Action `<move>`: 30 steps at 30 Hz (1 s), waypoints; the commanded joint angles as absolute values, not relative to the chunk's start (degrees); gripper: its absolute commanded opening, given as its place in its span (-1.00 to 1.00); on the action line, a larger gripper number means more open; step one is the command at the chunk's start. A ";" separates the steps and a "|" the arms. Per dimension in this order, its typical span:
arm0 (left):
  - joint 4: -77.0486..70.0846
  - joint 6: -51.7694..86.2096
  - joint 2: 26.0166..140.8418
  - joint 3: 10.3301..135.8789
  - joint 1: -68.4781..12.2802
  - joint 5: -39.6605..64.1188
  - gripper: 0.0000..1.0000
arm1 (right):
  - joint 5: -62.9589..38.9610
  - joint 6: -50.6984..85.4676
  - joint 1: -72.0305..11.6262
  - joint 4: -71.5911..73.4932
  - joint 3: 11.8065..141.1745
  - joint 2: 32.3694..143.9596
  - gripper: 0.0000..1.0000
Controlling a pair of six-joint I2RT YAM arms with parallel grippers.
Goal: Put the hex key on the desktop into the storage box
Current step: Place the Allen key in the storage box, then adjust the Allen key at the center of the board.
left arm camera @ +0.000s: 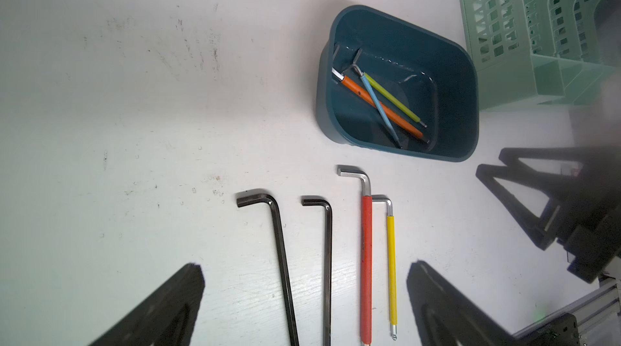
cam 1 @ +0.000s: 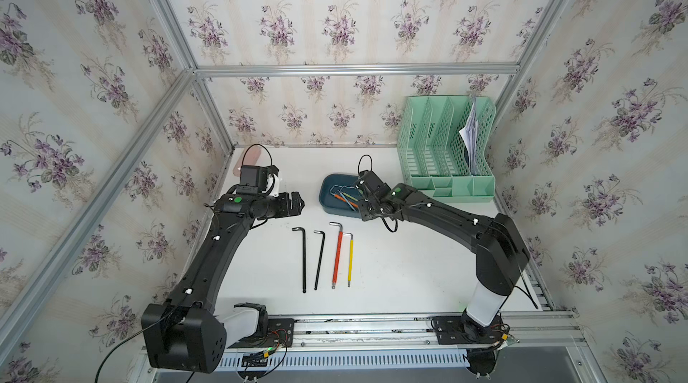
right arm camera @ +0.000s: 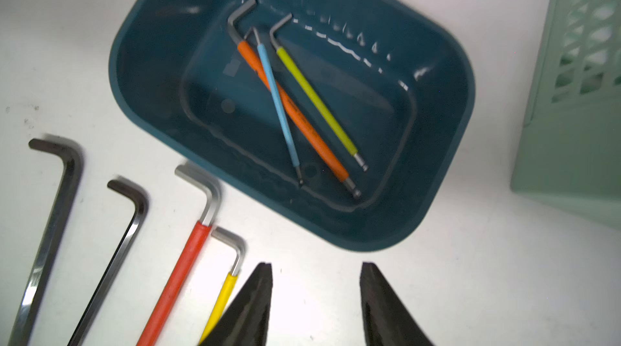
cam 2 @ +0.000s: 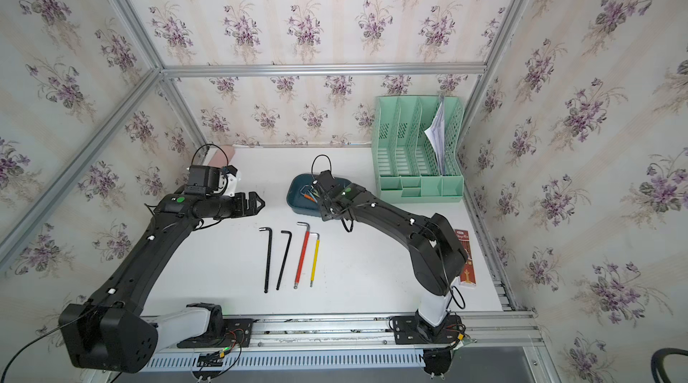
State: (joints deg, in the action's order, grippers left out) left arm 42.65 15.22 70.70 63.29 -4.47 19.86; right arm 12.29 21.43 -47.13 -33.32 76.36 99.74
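R gripper (right arm camera: 316,268): black jaws parted w/ a clear gap, nothing betw. them, touching nothing. It hangs over the near edge of the shallow dark teal plastic storage box (right arm camera: 447,146), R arm reaching fwd & inward. L gripper (left arm camera: 305,268): jaws spread wide, empty, above the flat white desktop (left arm camera: 134,125); L arm stretched fwd, wrist turned toward centre.

In box: orange-sleeved hex key (right arm camera: 312,134), blue-sleeved hex key (right arm camera: 285,125), lime-sleeved hex key (right arm camera: 317,102). On desktop, in a row near box: big black steel hex key (left arm camera: 282,260), slimmer black hex key (left arm camera: 328,260), red-sleeved hex key (left arm camera: 366,260), yellow-sleeved hex key (left arm camera: 390,260).

Lab rig: aluminium rails (cam 1: 353,70), wallpaper panels (cam 1: 335,9)
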 commanded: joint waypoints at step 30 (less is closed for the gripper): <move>44.16 14.85 70.60 64.94 -4.40 18.60 0.98 | 7.48 46.31 -62.95 -32.21 66.67 104.03 -0.07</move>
